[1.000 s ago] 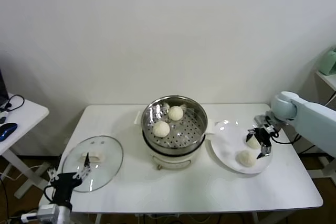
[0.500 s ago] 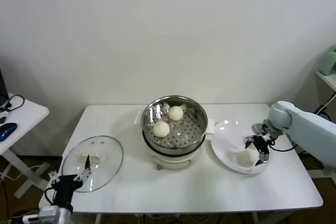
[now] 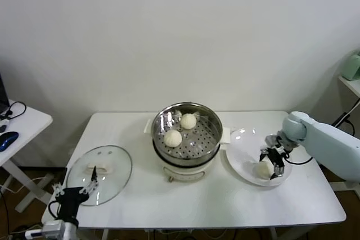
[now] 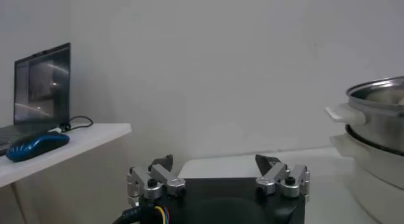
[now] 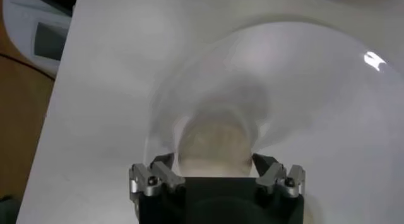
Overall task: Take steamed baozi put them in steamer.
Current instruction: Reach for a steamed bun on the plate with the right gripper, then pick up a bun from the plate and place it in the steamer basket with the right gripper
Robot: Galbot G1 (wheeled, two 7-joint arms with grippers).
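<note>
The steamer [image 3: 187, 133], a shiny steel pot with a perforated tray, stands mid-table and holds two baozi [image 3: 188, 121] [image 3: 173, 137]. Its side also shows in the left wrist view [image 4: 379, 118]. A third baozi [image 3: 262, 170] lies on the white plate [image 3: 242, 150] to its right. My right gripper [image 3: 270, 162] is low over that bun, open, its fingers straddling it. In the right wrist view the bun [image 5: 214, 146] fills the space between the fingers of the right gripper [image 5: 214, 163]. A fourth bun on the plate is mostly hidden by the right gripper. My left gripper [image 3: 73, 192] is open and parked at the table's front left corner.
A flat glass lid [image 3: 100, 172] lies on the table's left front part, beside the left gripper. A side table [image 3: 22, 125] at the far left carries a blue mouse [image 4: 35, 145] and a laptop [image 4: 41, 80]. A shelf edge [image 3: 351, 80] shows at far right.
My right gripper has moved down and toward the front bun on the plate, and now straddles it. The second bun seen on the plate earlier is now mostly hidden by the gripper. The left arm has not moved.
</note>
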